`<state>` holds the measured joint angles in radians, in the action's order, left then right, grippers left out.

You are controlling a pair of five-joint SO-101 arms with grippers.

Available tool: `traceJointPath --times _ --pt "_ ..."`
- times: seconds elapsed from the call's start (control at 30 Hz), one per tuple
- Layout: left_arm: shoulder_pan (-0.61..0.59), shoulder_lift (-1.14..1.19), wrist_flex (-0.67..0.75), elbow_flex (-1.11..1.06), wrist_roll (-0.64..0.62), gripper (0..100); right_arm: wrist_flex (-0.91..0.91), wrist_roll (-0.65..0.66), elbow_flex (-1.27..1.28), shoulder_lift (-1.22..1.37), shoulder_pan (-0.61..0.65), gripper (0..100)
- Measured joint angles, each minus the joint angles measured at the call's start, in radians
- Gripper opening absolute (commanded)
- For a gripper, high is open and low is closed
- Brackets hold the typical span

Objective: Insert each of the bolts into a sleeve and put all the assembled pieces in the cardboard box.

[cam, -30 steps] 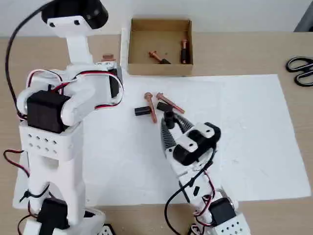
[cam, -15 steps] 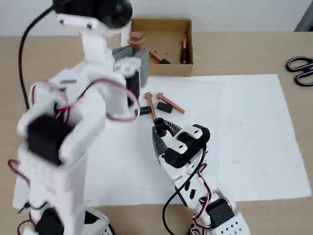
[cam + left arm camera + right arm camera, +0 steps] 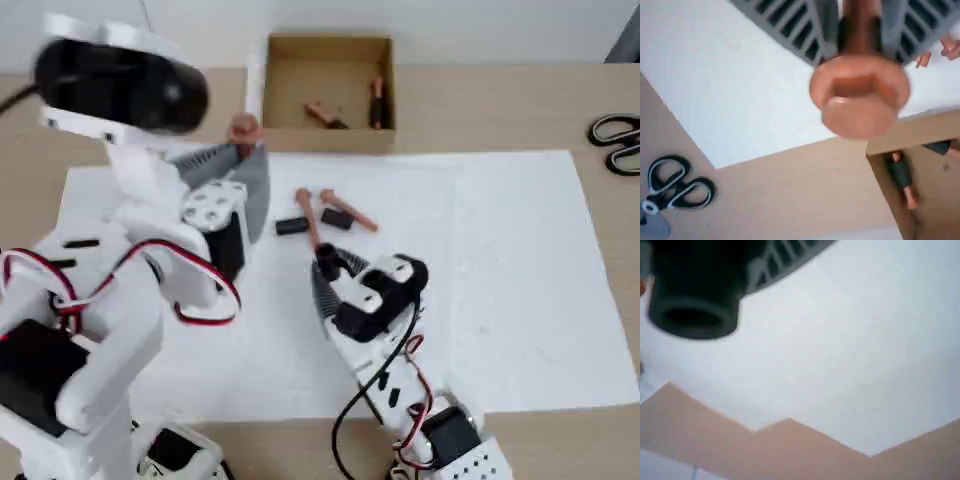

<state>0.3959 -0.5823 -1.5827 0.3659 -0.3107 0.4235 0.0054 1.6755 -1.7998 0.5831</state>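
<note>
Both tools loaded; spare parts loose on the paper.
High view: left tool [image 3: 243,152] clamped on a bolt [image 3: 243,128], head past the fingertips, near the cardboard box [image 3: 325,141]; right tool [image 3: 335,268] gripping a black sleeve [image 3: 326,261] over the paper [image 3: 500,260]; loose bolts [image 3: 308,215] and loose sleeves [image 3: 291,226] between the tools; two assembled pieces [image 3: 377,100] in the box. Left wrist view: bolt head [image 3: 860,95] between grey fingers [image 3: 785,25], scissors [image 3: 675,182] on the counter [image 3: 790,200]. Right wrist view: sleeve held, hollow end visible, above paper.

table [image 3: 500,100] tan | on it: white sheet [image 3: 500,280] | cardboard box [image 3: 300,141] | scissors [image 3: 618,146]
</note>
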Motion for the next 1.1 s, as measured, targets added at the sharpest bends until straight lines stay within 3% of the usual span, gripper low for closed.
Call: traceJointPath --times 0.3,0.53,1.1 --pt "0.0 -0.183 0.107 -0.362 -0.003 1 0.018 0.0 0.0 0.0 0.0 0.4" --pt "0.0 -0.261 0.354 -0.678 -0.003 1 0.02 -0.003 0.0 0.0 0.0 0.4" --pt "0.0 -0.512 0.804 -1.151 -0.003 1 0.02 -0.003 0.0 0.0 0.0 0.4"
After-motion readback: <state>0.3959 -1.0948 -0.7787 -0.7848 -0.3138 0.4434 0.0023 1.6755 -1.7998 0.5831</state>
